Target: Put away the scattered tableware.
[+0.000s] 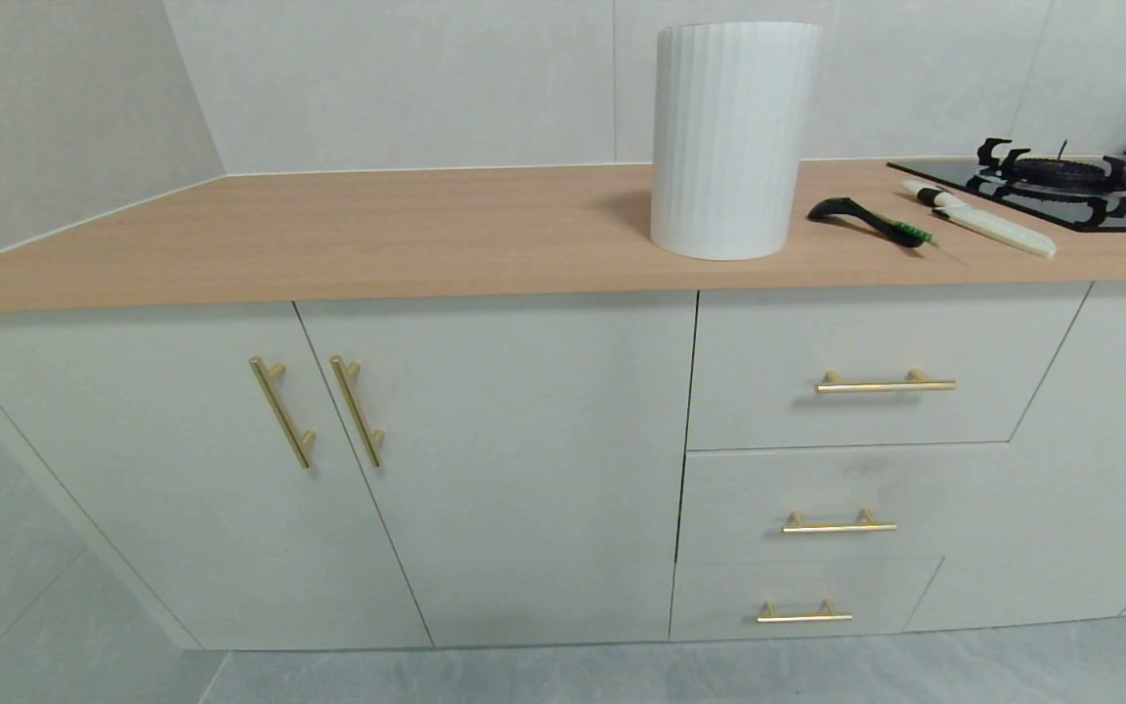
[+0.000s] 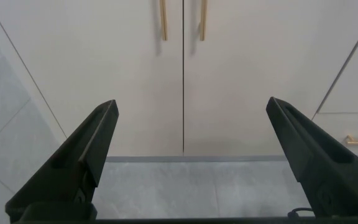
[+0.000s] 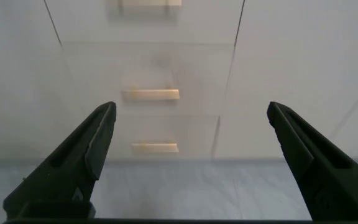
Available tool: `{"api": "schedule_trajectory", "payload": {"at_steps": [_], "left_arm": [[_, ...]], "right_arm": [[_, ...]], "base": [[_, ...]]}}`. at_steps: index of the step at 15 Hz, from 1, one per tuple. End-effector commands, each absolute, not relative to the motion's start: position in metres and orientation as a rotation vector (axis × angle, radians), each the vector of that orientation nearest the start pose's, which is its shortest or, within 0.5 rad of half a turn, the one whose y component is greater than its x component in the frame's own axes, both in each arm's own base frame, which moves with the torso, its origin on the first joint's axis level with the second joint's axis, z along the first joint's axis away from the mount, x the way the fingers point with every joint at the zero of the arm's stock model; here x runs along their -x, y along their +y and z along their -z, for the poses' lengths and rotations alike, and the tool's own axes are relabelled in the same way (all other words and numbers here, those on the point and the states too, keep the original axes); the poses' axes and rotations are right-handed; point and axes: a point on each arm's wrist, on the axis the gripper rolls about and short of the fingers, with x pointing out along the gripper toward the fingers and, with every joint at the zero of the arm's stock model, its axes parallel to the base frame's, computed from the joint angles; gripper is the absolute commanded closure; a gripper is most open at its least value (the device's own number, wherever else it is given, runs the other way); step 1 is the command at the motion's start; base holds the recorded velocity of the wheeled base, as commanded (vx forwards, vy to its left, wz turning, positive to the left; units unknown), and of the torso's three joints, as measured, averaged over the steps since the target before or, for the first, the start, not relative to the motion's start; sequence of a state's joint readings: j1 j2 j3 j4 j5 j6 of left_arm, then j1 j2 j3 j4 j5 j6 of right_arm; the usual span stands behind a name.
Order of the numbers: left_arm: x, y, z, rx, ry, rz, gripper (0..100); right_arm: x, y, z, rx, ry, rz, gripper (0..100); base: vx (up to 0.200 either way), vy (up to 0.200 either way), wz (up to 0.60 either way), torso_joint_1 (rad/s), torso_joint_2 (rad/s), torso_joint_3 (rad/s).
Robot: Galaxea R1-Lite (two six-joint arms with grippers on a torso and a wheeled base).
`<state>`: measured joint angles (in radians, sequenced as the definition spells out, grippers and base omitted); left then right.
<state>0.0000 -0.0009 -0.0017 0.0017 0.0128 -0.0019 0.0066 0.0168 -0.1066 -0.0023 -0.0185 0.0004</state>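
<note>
Counter (image 1: pixel 377 235): peeler (image 1: pixel 866 220) and knife (image 1: pixel 988 222), long axes roughly parallel, lie above the open right pincer (image 3: pixel 188 155), judged nearer; left pincer (image 2: pixel 188 155) likewise open.

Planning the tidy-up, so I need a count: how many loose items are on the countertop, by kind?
White ribbed container: 1
Black utensil: 1
White knife: 1
Total: 3
</note>
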Motion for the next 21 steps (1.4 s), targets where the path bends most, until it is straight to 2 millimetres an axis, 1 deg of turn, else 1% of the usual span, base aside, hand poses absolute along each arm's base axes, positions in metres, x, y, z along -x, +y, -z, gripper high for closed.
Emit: {"api": "schedule_trajectory", "payload": {"at_steps": [1, 2, 4, 5, 7, 8, 9, 11, 12, 14, 16, 17, 18, 19, 20, 21], "left_arm": [[0.023, 0.000, -0.076, 0.003, 0.000, -0.012, 0], [0.023, 0.000, -0.076, 0.003, 0.000, -0.012, 0], [0.023, 0.000, -0.076, 0.003, 0.000, -0.012, 0], [0.023, 0.000, -0.076, 0.003, 0.000, -0.014, 0], [0.023, 0.000, -0.076, 0.003, 0.000, -0.012, 0], [0.023, 0.000, -0.076, 0.003, 0.000, -0.014, 0], [0.023, 0.000, -0.076, 0.003, 0.000, -0.014, 0], [0.023, 0.000, -0.076, 0.003, 0.000, -0.012, 0], [0.023, 0.000, -0.076, 0.003, 0.000, -0.014, 0], [0.023, 0.000, -0.076, 0.003, 0.000, -0.012, 0], [0.023, 0.000, -0.076, 0.003, 0.000, -0.014, 0], [0.023, 0.000, -0.076, 0.003, 0.000, -0.012, 0], [0.023, 0.000, -0.076, 0.003, 0.000, -0.014, 0], [0.023, 0.000, -0.076, 0.003, 0.000, -0.012, 0], [0.023, 0.000, -0.076, 0.003, 0.000, -0.014, 0], [0.023, 0.000, -0.076, 0.003, 0.000, -0.014, 0]], "right_arm": [[0.024, -0.002, -0.158, -0.041, -0.047, -0.091, 0], [0.007, 0.000, -0.161, -0.016, 0.056, -0.119, 0], [-0.020, 0.003, -0.163, -0.009, 0.204, -0.137, 0], [-0.057, 0.008, -0.174, -0.002, 0.300, -0.162, 0], [-0.091, 0.012, -0.190, -0.003, 0.307, -0.168, 0], [-0.106, 0.014, -0.194, -0.006, 0.331, -0.167, 0], [-0.115, 0.015, -0.194, -0.005, 0.362, -0.171, 0], [-0.134, 0.018, -0.187, -0.003, 0.434, -0.181, 0], [-0.149, 0.017, -0.184, -0.008, 0.479, -0.177, 0], [-0.181, 0.016, -0.170, -0.001, 0.591, -0.159, 0], [-0.214, 0.015, -0.151, -0.006, 0.689, -0.144, 0], [-0.234, 0.016, -0.136, 0.000, 0.735, -0.139, 0], [-0.252, 0.017, -0.125, 0.015, 0.734, -0.138, 0], [-0.266, 0.018, -0.112, 0.020, 0.735, -0.130, 0], [-0.275, 0.018, -0.104, 0.030, 0.732, -0.119, 0], [-0.290, 0.020, -0.092, 0.046, 0.734, -0.095, 0]], "base": [[0.000, 0.000, 0.00, 0.000, 0.00, 0.000], [0.000, 0.000, 0.00, 0.000, 0.00, 0.000], [0.000, 0.000, 0.00, 0.000, 0.00, 0.000], [0.000, 0.000, 0.00, 0.000, 0.00, 0.000], [0.000, 0.000, 0.00, 0.000, 0.00, 0.000], [0.000, 0.000, 0.00, 0.000, 0.00, 0.000], [0.000, 0.000, 0.00, 0.000, 0.00, 0.000], [0.000, 0.000, 0.00, 0.000, 0.00, 0.000], [0.000, 0.000, 0.00, 0.000, 0.00, 0.000], [0.000, 0.000, 0.00, 0.000, 0.00, 0.000], [0.000, 0.000, 0.00, 0.000, 0.00, 0.000], [0.000, 0.000, 0.00, 0.000, 0.00, 0.000], [0.000, 0.000, 0.00, 0.000, 0.00, 0.000], [0.000, 0.000, 0.00, 0.000, 0.00, 0.000], [0.000, 0.000, 0.00, 0.000, 0.00, 0.000], [0.000, 0.000, 0.00, 0.000, 0.00, 0.000]]}}
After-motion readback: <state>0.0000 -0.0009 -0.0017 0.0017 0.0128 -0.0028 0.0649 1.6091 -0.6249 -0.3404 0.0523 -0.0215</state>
